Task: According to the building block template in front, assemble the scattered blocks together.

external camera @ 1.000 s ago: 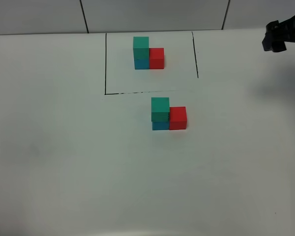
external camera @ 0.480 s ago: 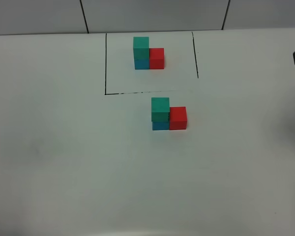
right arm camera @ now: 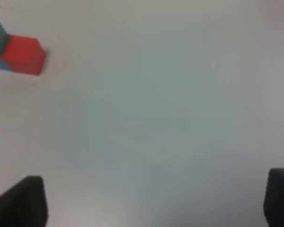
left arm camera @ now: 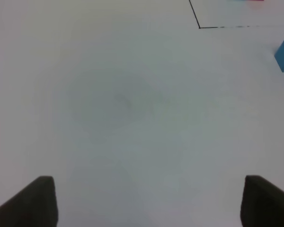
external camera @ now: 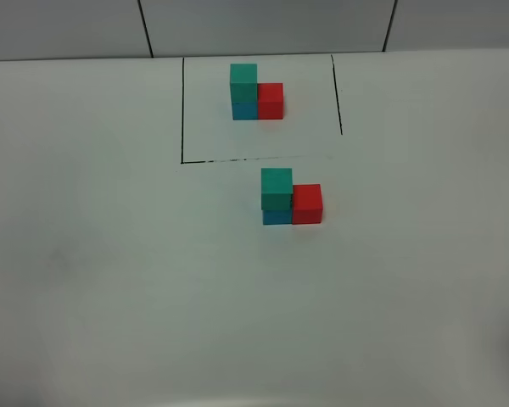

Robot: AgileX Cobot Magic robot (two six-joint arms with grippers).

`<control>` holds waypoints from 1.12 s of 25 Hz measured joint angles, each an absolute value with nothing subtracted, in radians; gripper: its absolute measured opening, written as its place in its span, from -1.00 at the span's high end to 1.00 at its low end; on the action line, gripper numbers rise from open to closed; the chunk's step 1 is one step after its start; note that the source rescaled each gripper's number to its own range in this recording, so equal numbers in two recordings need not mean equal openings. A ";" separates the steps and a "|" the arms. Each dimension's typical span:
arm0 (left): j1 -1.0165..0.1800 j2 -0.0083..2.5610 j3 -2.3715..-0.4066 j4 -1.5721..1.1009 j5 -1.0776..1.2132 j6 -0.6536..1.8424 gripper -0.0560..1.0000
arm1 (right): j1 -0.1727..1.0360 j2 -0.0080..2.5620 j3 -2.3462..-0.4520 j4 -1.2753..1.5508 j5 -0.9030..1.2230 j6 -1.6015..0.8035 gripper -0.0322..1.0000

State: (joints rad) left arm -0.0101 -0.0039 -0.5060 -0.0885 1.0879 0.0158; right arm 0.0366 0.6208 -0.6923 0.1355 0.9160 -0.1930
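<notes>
On the tabletop [external camera: 110, 280], the blocks [external camera: 291, 197] stand joined just outside the template [external camera: 256, 91]. The left pincer [left arm camera: 146, 201] and right pincer [right arm camera: 154, 201] hang released.

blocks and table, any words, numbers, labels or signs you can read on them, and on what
None: no readable text in any view.
The template cubes and the assembled cubes have plain faces with no letters or numbers.
The table carries only a thin black outline, a drawn line and no writing.
</notes>
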 joint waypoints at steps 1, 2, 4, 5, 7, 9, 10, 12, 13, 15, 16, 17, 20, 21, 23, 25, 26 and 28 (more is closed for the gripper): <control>-0.010 -0.004 -0.506 -0.088 1.088 0.016 -0.55 | 0.037 0.584 -0.672 0.135 0.935 -0.189 -0.77; -0.010 -0.004 -0.506 -0.088 1.088 0.016 -0.55 | 0.037 0.552 -0.657 0.135 0.954 -0.183 -0.77; -0.010 -0.004 -0.506 -0.088 1.088 0.016 -0.55 | 0.037 0.476 -0.630 0.134 0.993 -0.174 -0.77; -0.010 -0.004 -0.506 -0.088 1.088 0.016 -0.55 | 0.037 0.446 -0.621 0.131 1.018 -0.165 -0.77; -0.010 -0.004 -0.506 -0.088 1.088 0.016 -0.55 | 0.037 0.384 -0.614 0.120 1.068 -0.147 -0.77; -0.010 -0.004 -0.506 -0.088 1.088 0.016 -0.55 | 0.037 0.336 -0.614 0.100 1.120 -0.130 -0.76; -0.010 -0.004 -0.506 -0.088 1.088 0.016 -0.55 | 0.037 0.312 -0.613 0.093 1.139 -0.129 -0.76; -0.010 -0.004 -0.506 -0.088 1.088 0.016 -0.55 | 0.037 0.273 -0.599 0.085 1.161 -0.124 -0.76; -0.010 -0.004 -0.506 -0.088 1.088 0.016 -0.55 | 0.037 0.253 -0.591 0.084 1.166 -0.122 -0.75; -0.010 -0.004 -0.506 -0.088 1.088 0.016 -0.55 | 0.037 0.217 -0.569 0.084 1.167 -0.122 -0.74; -0.010 -0.004 -0.506 -0.088 1.088 0.016 -0.55 | 0.037 0.203 -0.558 0.084 1.167 -0.120 -0.73; -0.010 -0.004 -0.506 -0.088 1.088 0.016 -0.55 | 0.037 0.188 -0.548 0.084 1.166 -0.119 -0.72; -0.010 -0.004 -0.506 -0.088 1.088 0.016 -0.55 | 0.037 0.153 -0.544 0.086 1.163 -0.118 -0.68; -0.010 -0.004 -0.506 -0.088 1.088 0.016 -0.55 | 0.037 0.144 -0.544 0.086 1.162 -0.118 -0.67; -0.010 -0.004 -0.506 -0.088 1.088 0.016 -0.55 | 0.037 0.130 -0.544 0.086 1.160 -0.118 -0.66; -0.010 -0.004 -0.506 -0.088 1.088 0.016 -0.55 | 0.037 0.115 -0.544 0.086 1.160 -0.118 -0.65; -0.010 -0.004 -0.506 -0.088 1.088 0.016 -0.55 | 0.037 0.104 -0.544 0.085 1.160 -0.118 -0.65; -0.010 -0.004 -0.506 -0.088 1.088 0.016 -0.55 | 0.037 0.079 -0.544 0.078 1.159 -0.107 -0.65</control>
State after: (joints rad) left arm -0.0101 -0.0039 -0.5060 -0.0885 1.0879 0.0158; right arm 0.0366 0.0787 -0.5440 0.0782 1.1587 -0.1068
